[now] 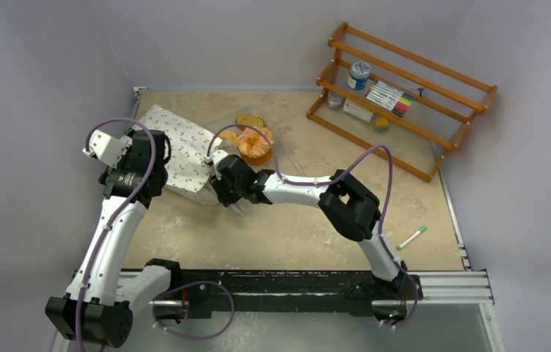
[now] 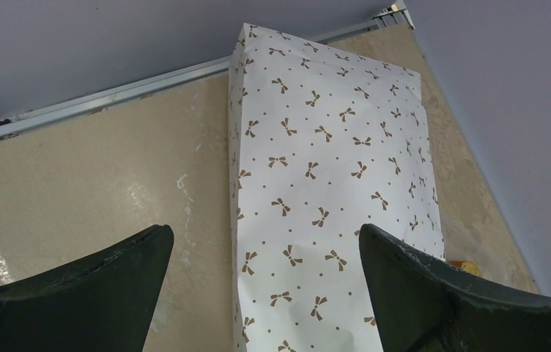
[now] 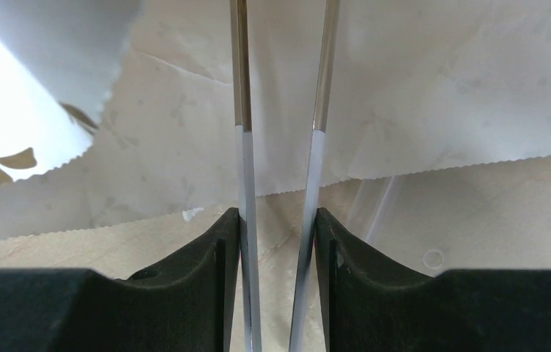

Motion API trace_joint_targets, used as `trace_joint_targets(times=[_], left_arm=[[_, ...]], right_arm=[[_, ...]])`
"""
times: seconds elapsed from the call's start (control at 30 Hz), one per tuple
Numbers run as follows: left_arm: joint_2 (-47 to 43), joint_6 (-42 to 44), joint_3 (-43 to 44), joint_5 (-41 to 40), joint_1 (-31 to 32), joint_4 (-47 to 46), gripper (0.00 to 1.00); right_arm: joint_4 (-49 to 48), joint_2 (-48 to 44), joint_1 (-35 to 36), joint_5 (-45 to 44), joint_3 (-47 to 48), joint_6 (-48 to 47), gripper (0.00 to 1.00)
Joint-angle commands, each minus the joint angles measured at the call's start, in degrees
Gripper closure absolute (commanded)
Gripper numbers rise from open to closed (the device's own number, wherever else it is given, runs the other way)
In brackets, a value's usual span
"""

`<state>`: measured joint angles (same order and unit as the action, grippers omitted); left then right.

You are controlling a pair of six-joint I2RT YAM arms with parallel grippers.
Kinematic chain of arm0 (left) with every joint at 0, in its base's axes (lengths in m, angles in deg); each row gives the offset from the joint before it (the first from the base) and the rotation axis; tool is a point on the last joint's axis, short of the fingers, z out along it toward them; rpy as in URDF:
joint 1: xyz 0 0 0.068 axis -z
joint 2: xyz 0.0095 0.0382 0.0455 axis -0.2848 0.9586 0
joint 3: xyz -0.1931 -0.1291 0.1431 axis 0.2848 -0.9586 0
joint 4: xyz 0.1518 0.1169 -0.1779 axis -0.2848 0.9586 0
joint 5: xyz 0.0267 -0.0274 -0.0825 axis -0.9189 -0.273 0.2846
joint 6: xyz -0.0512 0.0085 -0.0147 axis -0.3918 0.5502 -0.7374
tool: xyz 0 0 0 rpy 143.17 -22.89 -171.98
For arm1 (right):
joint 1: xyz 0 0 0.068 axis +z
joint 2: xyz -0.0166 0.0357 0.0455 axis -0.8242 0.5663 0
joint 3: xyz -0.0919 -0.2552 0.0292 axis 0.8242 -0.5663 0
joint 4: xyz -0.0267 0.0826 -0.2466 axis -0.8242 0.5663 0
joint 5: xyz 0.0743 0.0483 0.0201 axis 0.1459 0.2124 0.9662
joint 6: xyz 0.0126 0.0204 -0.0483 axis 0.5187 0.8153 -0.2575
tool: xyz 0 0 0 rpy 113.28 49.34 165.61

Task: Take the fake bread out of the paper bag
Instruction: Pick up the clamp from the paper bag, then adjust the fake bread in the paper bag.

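The left arm reaches forward with its wrist angled down over the paper bag [image 2: 324, 147], which lies flat on the surface [image 1: 294, 227]. The left pincer [image 2: 265, 242] is spread wide and grips nothing. The right arm extends leftward. The right pincer [image 3: 278, 220] is clenched on metal tongs [image 3: 242, 110] that run into the bag's open mouth. The fake bread [image 1: 250, 143] lies near the bag.

Two grippers are counted, the left gripper [image 2: 265, 235] and the right gripper [image 3: 276, 216]. One paper bag [image 2: 316, 169] is seen ahead of the wide-spread left jaws, and one pair of tongs [image 3: 240, 88], with two blades, is clamped between the right jaws. One heap of orange fake bread [image 1: 252, 143], its pieces not countable, and one tan slice [image 1: 249, 120] are seen just beyond the right jaws, while one wooden rack [image 1: 375, 147] and one green pen [image 1: 411, 238] lie well apart from both.
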<state>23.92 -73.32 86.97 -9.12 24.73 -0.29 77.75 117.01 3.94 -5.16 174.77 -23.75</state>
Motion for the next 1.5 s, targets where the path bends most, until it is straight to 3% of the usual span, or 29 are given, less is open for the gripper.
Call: trace_joint_targets(times=[0.0, 0.37, 0.73, 1.07, 1.47], left_arm=[[0.17, 1.85, 0.60, -2.14, -0.80, -1.87, 0.00], [2.76, 3.22, -1.25, -3.33, -4.81, -5.42, 0.00], [13.49, 4.04, 0.73, 6.04, -17.11, -11.74, 0.00], [26.82, 6.43, 7.28, 8.20, -24.10, -15.47, 0.00], [33.93, 2.05, 8.24, 17.57, -31.73, -24.61, 0.00]], right_arm=[[-0.10, -1.77, -0.20, 1.44, 1.34, -1.10, 0.59], [-6.05, -10.94, -0.27, 0.59, -10.61, 2.08, 0.60], [-5.97, -11.73, -0.45, 0.45, -11.54, 2.17, 0.65], [-6.71, -10.98, -0.79, 2.29, -11.98, 2.62, 0.70], [-6.63, -8.76, -1.12, 4.26, -11.01, 2.28, 0.71]])
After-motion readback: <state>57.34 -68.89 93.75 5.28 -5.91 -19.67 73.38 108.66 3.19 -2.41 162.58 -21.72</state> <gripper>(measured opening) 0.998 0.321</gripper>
